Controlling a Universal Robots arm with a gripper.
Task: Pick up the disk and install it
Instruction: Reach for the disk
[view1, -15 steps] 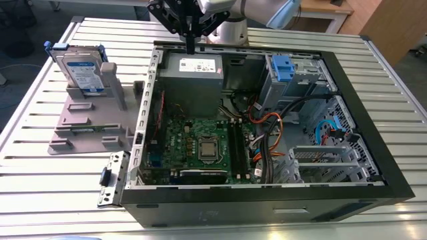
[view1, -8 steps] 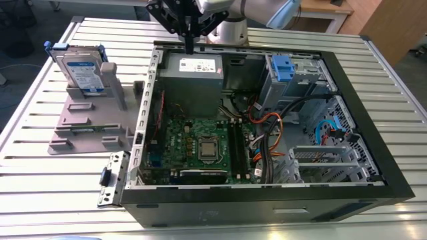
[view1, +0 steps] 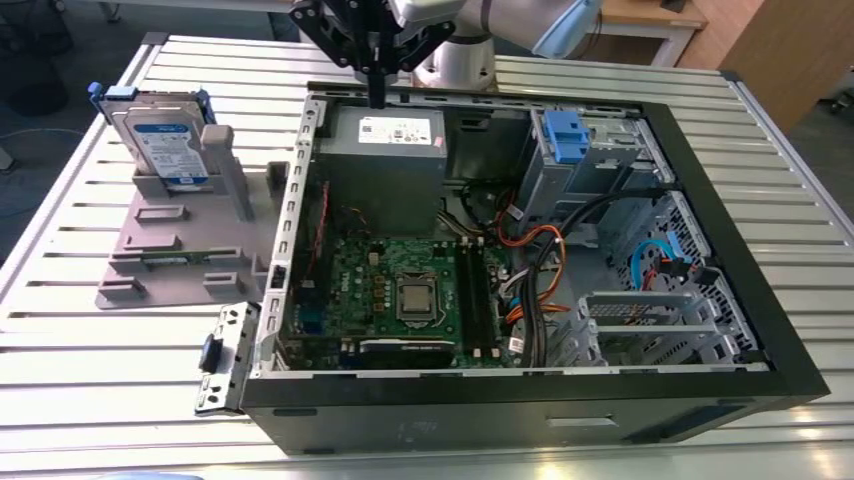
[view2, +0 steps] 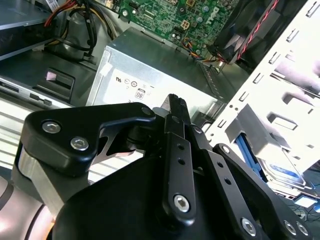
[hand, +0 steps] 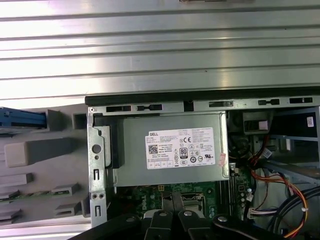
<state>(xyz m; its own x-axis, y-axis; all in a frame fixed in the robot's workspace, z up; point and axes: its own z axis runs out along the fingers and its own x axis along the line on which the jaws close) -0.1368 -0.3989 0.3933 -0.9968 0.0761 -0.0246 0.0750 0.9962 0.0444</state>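
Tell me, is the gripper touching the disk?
Apart. In the exterior view the gripper hangs over the grey metal box inside the computer case, while the disk stands in a holder outside it.

Disk (view1: 167, 148): silver-grey drive with a white-and-blue label facing out and a blue bracket around its edges. It stands on edge, tilted back slightly, slotted in the grey holder (view1: 174, 235) on the table (view1: 80, 330), at the exterior view's left of the open PC case (view1: 534, 400), clear of it.

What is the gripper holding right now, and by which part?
Nothing: the gripper is empty above the case, and the disk stands apart in its rack.
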